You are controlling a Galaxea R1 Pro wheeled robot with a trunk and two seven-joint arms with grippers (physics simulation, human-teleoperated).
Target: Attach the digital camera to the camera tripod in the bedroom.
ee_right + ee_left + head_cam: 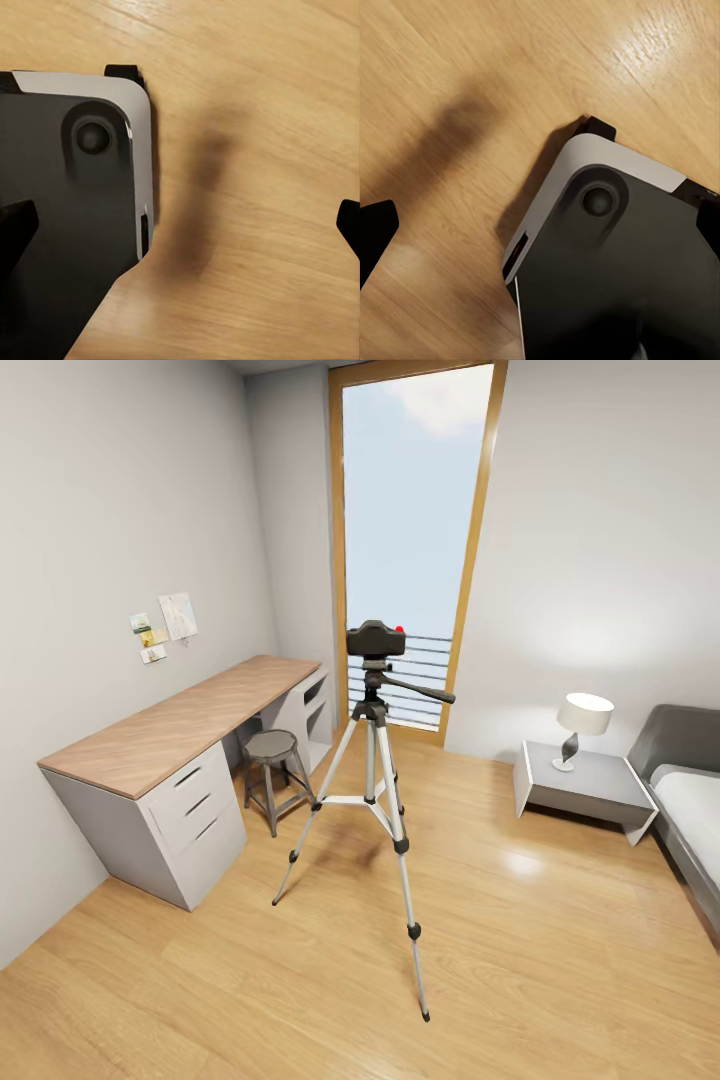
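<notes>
Black fingers [16, 225] spread above plank floor [262, 90]

Black-topped base [615, 277] with rounded pale-grey corners

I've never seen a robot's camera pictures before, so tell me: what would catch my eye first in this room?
Most striking is the camera tripod standing mid-floor before the tall window, with the digital camera sitting on its head, red button on top. To its left a wood-topped desk runs along the wall with a small stool beside it. At the right, a white lamp stands on a low nightstand next to the bed.
</notes>
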